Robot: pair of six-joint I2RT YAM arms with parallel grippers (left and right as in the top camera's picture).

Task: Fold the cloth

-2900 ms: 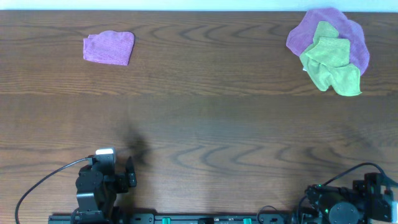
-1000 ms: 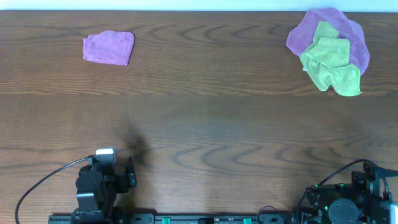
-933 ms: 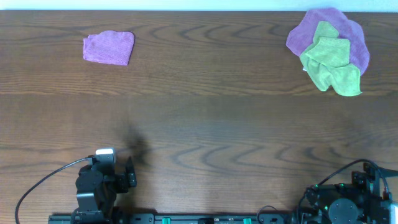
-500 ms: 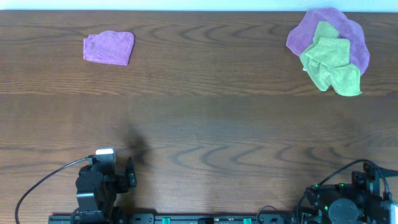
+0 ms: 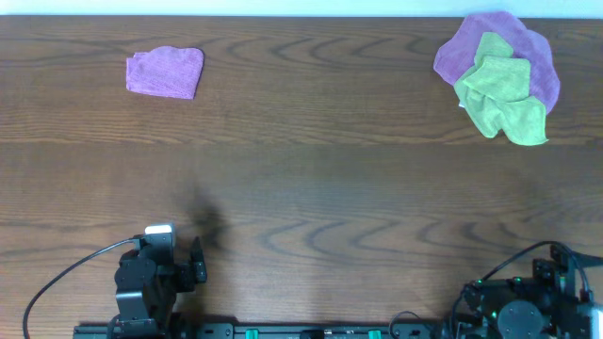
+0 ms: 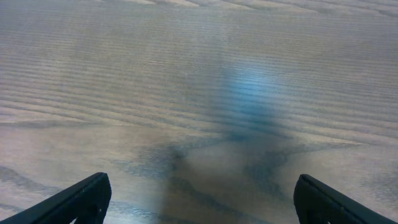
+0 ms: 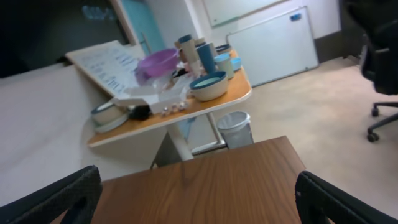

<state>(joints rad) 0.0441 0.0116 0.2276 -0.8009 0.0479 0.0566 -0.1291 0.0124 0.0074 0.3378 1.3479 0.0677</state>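
We count three cloths on the brown wooden table: one lime-green microfibre cloth and one large purple cloth at the far right corner, one small folded purple cloth far left. At the near edge, two black robot arms: left arm, right arm.

Fuzzy microfibre cloth on matt wood-grain table.

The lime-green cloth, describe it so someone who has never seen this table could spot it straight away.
From overhead, go to the far right corner of the wooden table, where a large purple cloth lies. The lime-green cloth sits crumpled on top of it, spilling onto the wood. It is the only green thing; the small folded cloth at far left is purple too.
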